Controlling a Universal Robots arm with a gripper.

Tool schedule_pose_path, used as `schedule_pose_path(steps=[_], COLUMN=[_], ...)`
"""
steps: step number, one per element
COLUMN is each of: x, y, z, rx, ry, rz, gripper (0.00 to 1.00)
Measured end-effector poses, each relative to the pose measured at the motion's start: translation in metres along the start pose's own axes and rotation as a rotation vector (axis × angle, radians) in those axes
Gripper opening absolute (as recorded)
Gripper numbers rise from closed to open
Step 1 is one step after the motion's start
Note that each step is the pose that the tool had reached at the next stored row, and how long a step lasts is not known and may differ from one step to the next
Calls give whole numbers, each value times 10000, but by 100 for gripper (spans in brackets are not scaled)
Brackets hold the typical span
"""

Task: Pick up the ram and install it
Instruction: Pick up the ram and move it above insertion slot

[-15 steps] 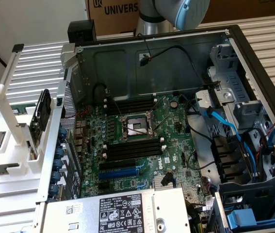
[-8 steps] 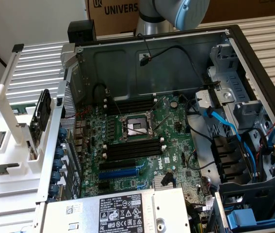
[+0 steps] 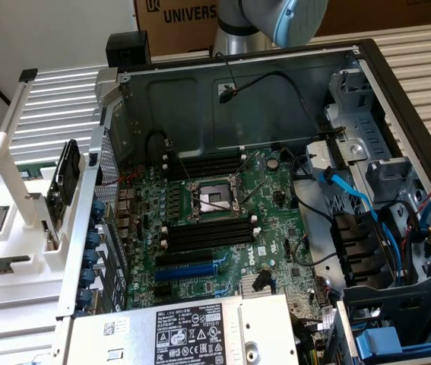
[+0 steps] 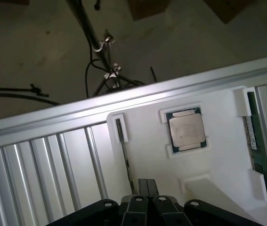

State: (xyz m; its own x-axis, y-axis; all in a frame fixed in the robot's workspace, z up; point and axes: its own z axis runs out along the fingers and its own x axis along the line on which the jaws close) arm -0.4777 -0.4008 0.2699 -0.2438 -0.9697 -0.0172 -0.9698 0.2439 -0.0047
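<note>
Ram (image 4: pixel 255 141) rests in white tray (image 4: pixel 218 162), apart from closed gripper (image 4: pixel 147 182)

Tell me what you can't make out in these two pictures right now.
Ram, wrist view: white holder tabs cover its ends; chips and label too small to tell.
Arm, exterior view: cut off by the top edge.
Memory slots, exterior view: latches too small to judge.
Power supply label, exterior view: print unreadable.
</note>
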Motion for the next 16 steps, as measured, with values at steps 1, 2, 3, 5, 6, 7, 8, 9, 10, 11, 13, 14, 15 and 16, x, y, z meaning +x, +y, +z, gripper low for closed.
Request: schedule_pose_path(steps=[1, 2, 3, 5, 6, 7, 8, 9, 10, 11, 13, 14, 15, 16], x=[12, 49, 73, 126, 154, 183, 208, 241, 248, 248, 247, 244, 242, 238], y=[3, 1, -2, -11, -18, -26, -33, -50, -64, -71, -79, -92, -102, -115], z=[9, 30, 44, 71, 86, 99, 109, 132, 156, 181, 204, 222, 231, 236], rx=[34, 60, 57, 36, 25, 10, -12, -57, -100, -128, -156, -184, -196, -214], ry=[-14, -46, -74, -153, -197, -238, -271, -323, -324, -326, -328, -323, -322, -318], rz=[-24, -73, -95, -116, -119, -120, -119, -120, -159, -251, -403, -555, -638, -712], gripper=[10, 10, 10, 10, 10, 10, 10, 10, 10, 10, 10, 10, 10, 10])
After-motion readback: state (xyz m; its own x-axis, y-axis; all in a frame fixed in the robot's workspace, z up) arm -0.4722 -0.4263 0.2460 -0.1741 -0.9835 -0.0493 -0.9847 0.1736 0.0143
